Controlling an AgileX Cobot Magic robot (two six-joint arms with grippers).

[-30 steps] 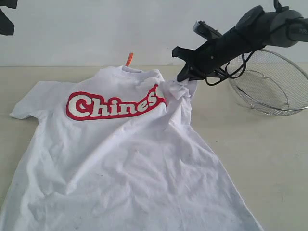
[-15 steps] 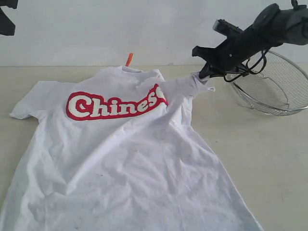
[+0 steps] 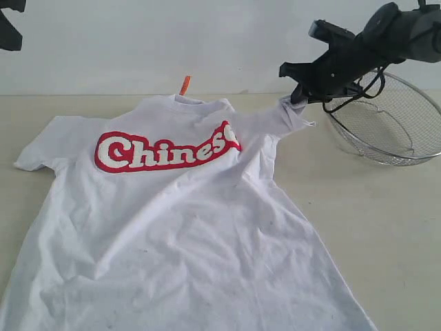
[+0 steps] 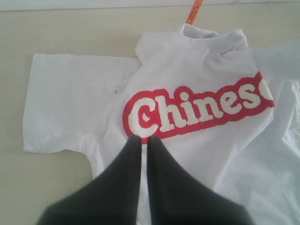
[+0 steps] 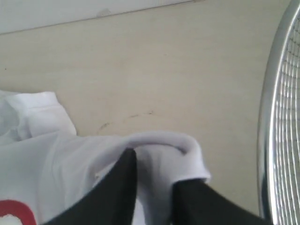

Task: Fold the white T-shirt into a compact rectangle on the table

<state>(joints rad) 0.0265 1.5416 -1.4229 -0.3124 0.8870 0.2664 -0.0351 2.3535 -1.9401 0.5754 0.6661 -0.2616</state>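
From the exterior view, the white T-shirt [image 3: 179, 227] lies chest-up and spread across the pale desk [image 3: 372, 221], its red-outlined lettering [image 3: 162, 150] readable and the orange neck tag [image 3: 185, 85] standing up at the collar. The right arm [image 3: 358, 48] reaches in from the upper right, and the right jaws hold the tip of the nearer sleeve [image 3: 293, 114], which is drawn up off the desk and stretched toward the wire-mesh basket [image 3: 393, 131] just beside it. Only a dark corner of the left arm [image 3: 8, 31] shows at the top left edge, well apart from the shirt. In the left wrist view the left jaws are closed – the two dark fingers [image 4: 124, 178] lie side by side with only a thin slit between them – and grip nothing; they hang high up, off to the left of the shirt, clear of the cloth. In the right wrist view the right jaws stand narrowly parted, with the sleeve's hem pinched between the fingers [image 5: 117, 187] and folded over their tips, and the basket's metal rim close by.
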